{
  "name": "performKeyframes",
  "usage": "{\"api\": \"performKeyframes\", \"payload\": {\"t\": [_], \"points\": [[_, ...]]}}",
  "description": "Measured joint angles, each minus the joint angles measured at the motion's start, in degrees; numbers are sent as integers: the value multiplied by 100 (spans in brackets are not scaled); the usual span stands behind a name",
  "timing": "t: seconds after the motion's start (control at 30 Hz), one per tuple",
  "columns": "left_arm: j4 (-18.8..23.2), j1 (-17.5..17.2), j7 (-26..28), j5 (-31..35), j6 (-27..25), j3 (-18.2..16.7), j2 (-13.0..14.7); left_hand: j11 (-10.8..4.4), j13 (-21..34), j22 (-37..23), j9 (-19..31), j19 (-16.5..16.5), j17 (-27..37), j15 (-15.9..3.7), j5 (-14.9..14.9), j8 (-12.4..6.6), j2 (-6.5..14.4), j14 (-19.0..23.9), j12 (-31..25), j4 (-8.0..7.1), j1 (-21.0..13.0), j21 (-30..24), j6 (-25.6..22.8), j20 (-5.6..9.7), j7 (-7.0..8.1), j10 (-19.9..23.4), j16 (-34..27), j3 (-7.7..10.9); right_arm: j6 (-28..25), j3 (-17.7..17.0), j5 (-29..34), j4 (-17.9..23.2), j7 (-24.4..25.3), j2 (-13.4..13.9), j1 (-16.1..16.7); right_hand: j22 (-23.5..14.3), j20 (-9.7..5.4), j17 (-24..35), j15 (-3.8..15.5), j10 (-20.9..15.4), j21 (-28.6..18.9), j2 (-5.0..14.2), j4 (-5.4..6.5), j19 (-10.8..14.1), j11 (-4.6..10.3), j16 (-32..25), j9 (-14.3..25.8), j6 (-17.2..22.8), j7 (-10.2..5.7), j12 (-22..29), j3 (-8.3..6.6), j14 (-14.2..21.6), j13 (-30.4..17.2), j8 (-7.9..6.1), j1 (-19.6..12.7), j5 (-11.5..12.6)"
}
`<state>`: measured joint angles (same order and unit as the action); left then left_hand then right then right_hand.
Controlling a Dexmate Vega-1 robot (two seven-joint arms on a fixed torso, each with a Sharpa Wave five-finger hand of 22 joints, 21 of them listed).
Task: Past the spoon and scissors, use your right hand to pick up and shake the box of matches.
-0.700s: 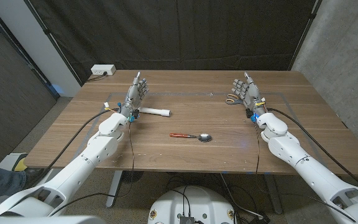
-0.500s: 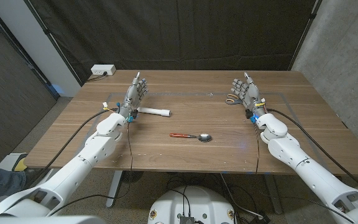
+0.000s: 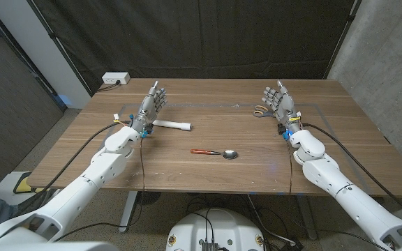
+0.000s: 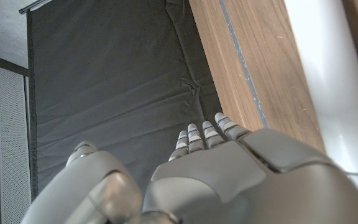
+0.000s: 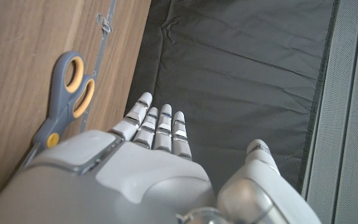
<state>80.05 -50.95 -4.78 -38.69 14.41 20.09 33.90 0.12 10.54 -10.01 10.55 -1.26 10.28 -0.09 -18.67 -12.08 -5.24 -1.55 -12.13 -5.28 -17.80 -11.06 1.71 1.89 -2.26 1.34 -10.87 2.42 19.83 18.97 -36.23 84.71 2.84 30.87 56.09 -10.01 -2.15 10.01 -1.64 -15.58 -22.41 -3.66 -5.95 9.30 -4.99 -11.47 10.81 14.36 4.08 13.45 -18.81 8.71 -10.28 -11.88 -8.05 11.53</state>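
Right hand (image 3: 278, 103) is held level above the far right part of the wooden table (image 3: 208, 171), fingers straight and slightly apart, holding nothing; in the right wrist view its fingers (image 5: 156, 124) reach out past the table's far edge toward the black curtain (image 3: 208, 38). Just beside it, on its inner side, lie the scissors (image 3: 259, 110), with grey blades and orange-lined handles (image 5: 73, 93); their long axis runs roughly across the table, handles toward the robot's left. Left hand (image 3: 152, 106) is likewise held level above the far left part, fingers extended and empty; close by it lies a white tube (image 3: 173, 125), its long axis running across the table, one end near the wrist; it may be a cylinder of plastic, though the head view is too small to say. Near the table's middle lies the spoon (image 3: 215, 153), red handle pointing to the robot's left, metal bowl to its right, well apart from both hands. A white power strip (image 3: 115, 79) sits at the far left corner.
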Motion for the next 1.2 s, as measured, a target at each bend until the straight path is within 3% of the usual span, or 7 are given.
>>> {"api": "performKeyframes", "payload": {"t": [0.3,0.5,0.73,0.9,1.07,1.2], "points": [[160,-26,8,134,-1,31,100,18,0,0,0,-6,0,22,-21,0,68,23,0,38,-68,0,-11,6,-11,18,0,38,206,-179,299,431,359,215,410,0,2,0,23,-30,0,63,-32,2,31,0,-1,48,-49,0,-32,23,0,0,-108,0],[236,-25,61,200,-11,65,138,11,-1,0,-1,-6,-1,9,-22,0,129,74,-42,54,-128,0,-61,5,-30,72,0,53,321,-289,439,620,539,310,629,1,1,-1,66,-105,0,79,-57,146,106,0,-1,90,-91,0,-58,132,0,0,-185,-12],[415,31,201,320,-187,115,200,18,-1,1,-1,-6,-1,10,-21,-23,166,134,-44,78,-168,0,-111,5,-51,78,-38,78,508,-499,524,831,670,425,991,1,-10,-1,157,-247,0,121,-165,378,103,0,-1,171,-131,7,-103,301,0,-23,-377,-44],[521,69,316,399,-289,144,205,13,-1,1,-1,-12,-1,5,-21,-23,159,168,-44,83,-206,-17,-138,7,-31,159,-44,82,615,-634,525,923,696,487,1204,1,-11,-1,154,-277,0,98,-166,419,133,0,-1,203,-100,34,-104,361,0,-23,-400,-44],[609,124,458,494,-425,201,188,50,-1,-28,-1,-473,3,38,-21,-44,243,620,-89,109,-364,-173,-366,16,-100,420,-148,109,708,-824,525,1030,678,601,1465,1,-6,-1,206,-372,0,76,-197,536,167,-44,-2,244,-141,35,-72,456,1,-23,-422,-44],[659,179,527,558,-578,257,179,60,-1,-28,-1,-551,27,50,-21,-45,242,708,-89,109,-364,-190,-442,16,-113,508,-155,109,755,-995,534,1142,639,736,1677,1,-7,-1,278,-471,0,83,-213,703,205,-44,-2,341,-176,54,-56,545,1,-45,-475,-44]]}}
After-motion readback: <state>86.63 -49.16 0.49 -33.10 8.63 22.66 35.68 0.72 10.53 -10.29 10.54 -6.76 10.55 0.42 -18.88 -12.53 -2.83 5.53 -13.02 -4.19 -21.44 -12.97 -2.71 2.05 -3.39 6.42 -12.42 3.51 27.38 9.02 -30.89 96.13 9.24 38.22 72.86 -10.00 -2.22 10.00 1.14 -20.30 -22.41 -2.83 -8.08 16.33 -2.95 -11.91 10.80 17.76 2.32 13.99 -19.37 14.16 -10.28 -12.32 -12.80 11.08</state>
